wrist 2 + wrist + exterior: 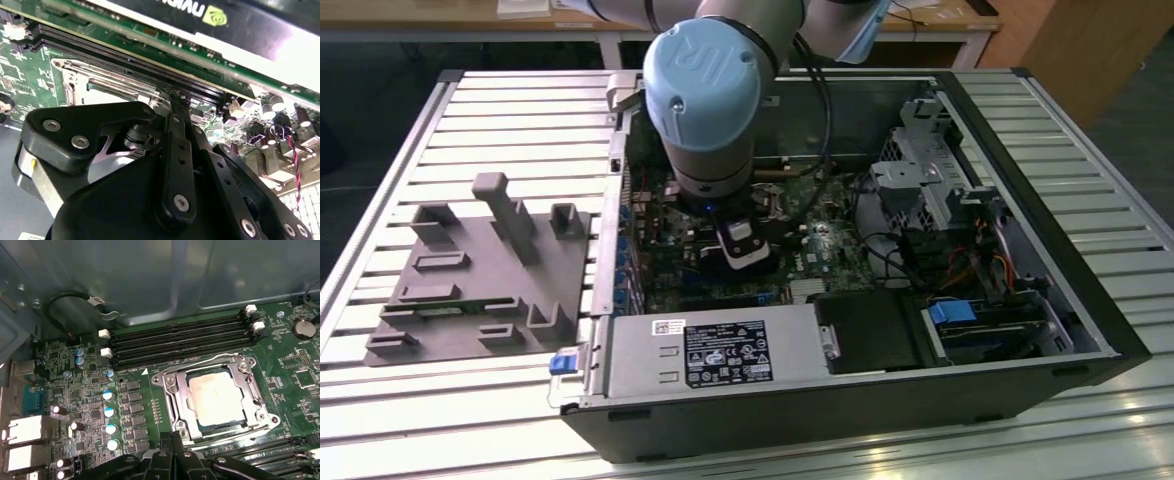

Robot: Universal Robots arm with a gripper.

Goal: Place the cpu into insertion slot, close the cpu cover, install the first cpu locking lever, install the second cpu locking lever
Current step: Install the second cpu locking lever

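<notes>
First wrist view gives the clear look: cpu (216,399) sits flat in the insertion slot (192,412), silvery top up, with the cpu cover (252,390) closed down around it as a grey metal frame. Memory slots (185,342) run just beside the socket, a row of capacitors (110,420) nearby. End effector (172,460) appears at the frame edge, fingers pressed together with nothing between them, near the socket's edge. Second wrist view looks along the black fingers (175,150) from behind; tips meet right at the cpu cover (100,80), contact unclear. It also shows a graphics card (240,25) beyond the memory slots. Exterior view shows the arm (707,100) reaching down into the open computer case (1067,310), which holds the motherboard (827,250), a power supply (707,350) and drive cage (921,180); socket is hidden by the wrist there. Grey fixture tray (480,290) lies on the slatted tabletop (427,400) on the exterior view's left.
</notes>
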